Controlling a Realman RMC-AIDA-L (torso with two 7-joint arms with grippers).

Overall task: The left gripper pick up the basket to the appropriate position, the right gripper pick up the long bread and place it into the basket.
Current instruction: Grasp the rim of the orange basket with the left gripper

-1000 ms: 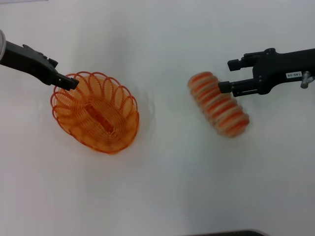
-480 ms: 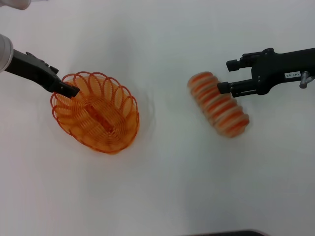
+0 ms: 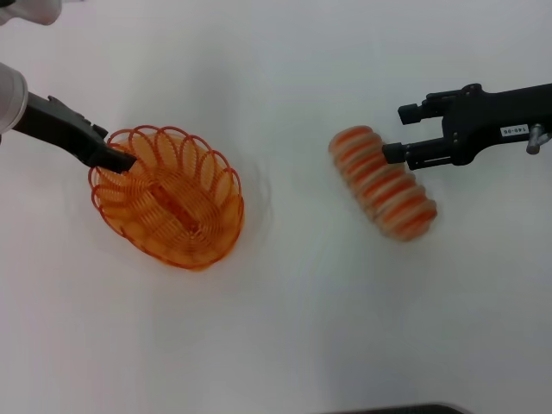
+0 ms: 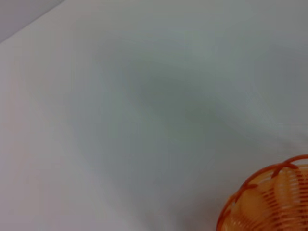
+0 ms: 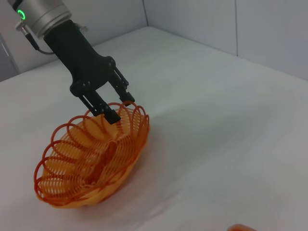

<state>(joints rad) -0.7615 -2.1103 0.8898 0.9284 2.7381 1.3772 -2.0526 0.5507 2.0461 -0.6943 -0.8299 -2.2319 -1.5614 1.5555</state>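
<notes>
A: Left gripper spread, straddling the basket rim at the desk's left?
B: Yes; sink lower before clenching. Right gripper gapes beside the long bread.

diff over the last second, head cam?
The left gripper moved in over the basket rim; its fingers now straddle the wire at the end of the basket nearest that arm, jaws open, nothing gripped yet. The basket has not shifted or lifted. The right gripper stays open beside the long bread, which lies where it was on the white table.
</notes>
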